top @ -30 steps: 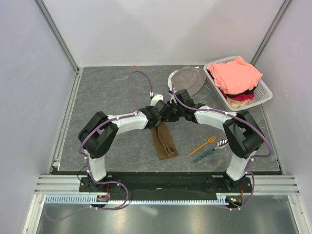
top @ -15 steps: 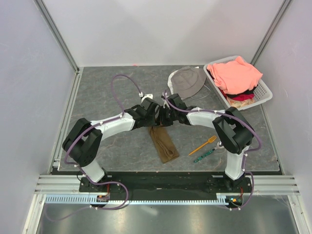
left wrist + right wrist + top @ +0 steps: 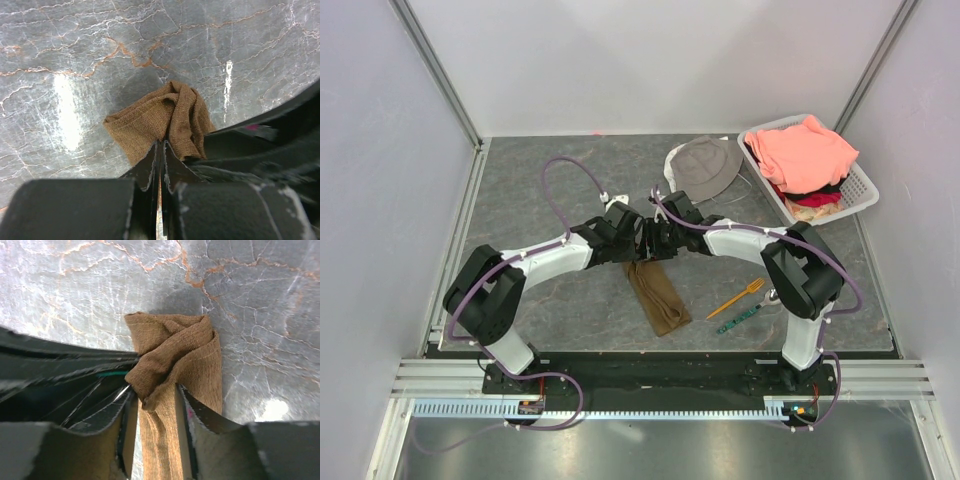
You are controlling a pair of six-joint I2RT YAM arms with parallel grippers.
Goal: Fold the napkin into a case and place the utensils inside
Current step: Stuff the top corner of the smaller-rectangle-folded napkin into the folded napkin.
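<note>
A white plastic basket (image 3: 865, 190) stands at the far right corner of the grey marbled bench (image 3: 560, 300) and is heaped above its rim with salmon-pink clothes (image 3: 805, 150). Darker, red and beige pieces are tucked beneath them and are too covered to be made out. A grey bucket hat (image 3: 708, 165) lies on the bench just left of the basket. The brown cloth napkin (image 3: 660, 295) is laid near the middle of the bench as a narrow folded strip. Its long axis runs from far to near and slants slightly to the right at the near end. Its far end is bunched into a crumpled lump and, from above, is covered by the 2 grippers. The left gripper (image 3: 161, 146) is seen with its jaws pressed together, pinching the edge of that lump. The right gripper (image 3: 155, 390) is held with its jaws spread, 1 of them over the strip, and the cloth passes between them. To the right of the napkin and apart from it, 2 utensils lie side by side on the bench. The thin orange plastic fork (image 3: 737, 297) is pointed with its tines to the far right, and the slim green patterned utensil (image 3: 740, 318) is laid almost parallel, nearer the bases. The far tip of the green one is close against the right arm and cannot be made out.
</note>
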